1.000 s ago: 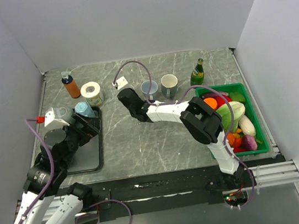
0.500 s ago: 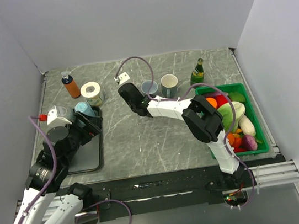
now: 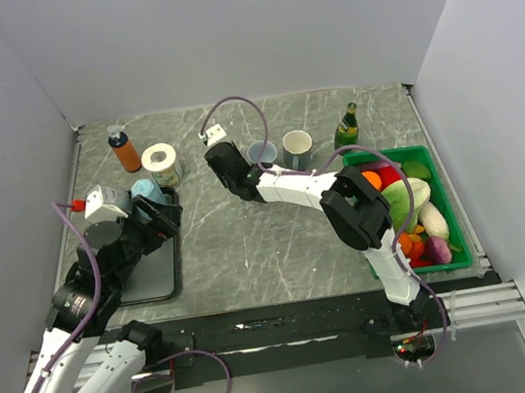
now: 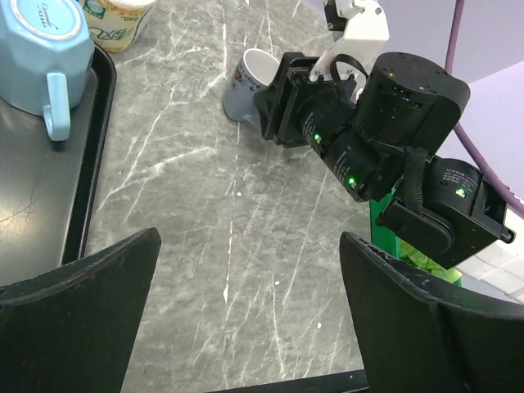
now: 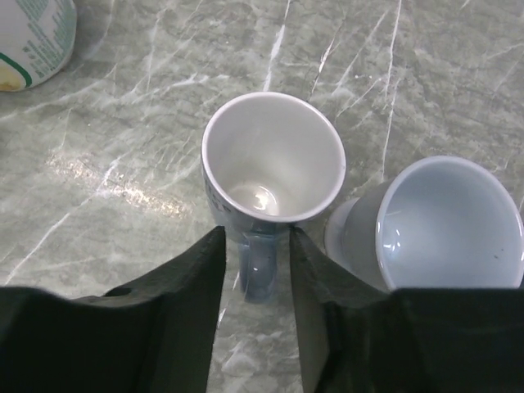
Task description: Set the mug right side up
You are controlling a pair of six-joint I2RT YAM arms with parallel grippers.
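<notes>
Your left gripper [image 4: 250, 246] hangs wide open and empty over the grey marbled tabletop [image 4: 205, 246]. Farther out, your right gripper [image 5: 256, 232] has let go, its jaws slightly parted either side of the handle of the grey-blue ceramic mug [image 5: 273, 155]. The mug stands mouth up, just beside a pale second mug [image 5: 450, 217].
</notes>
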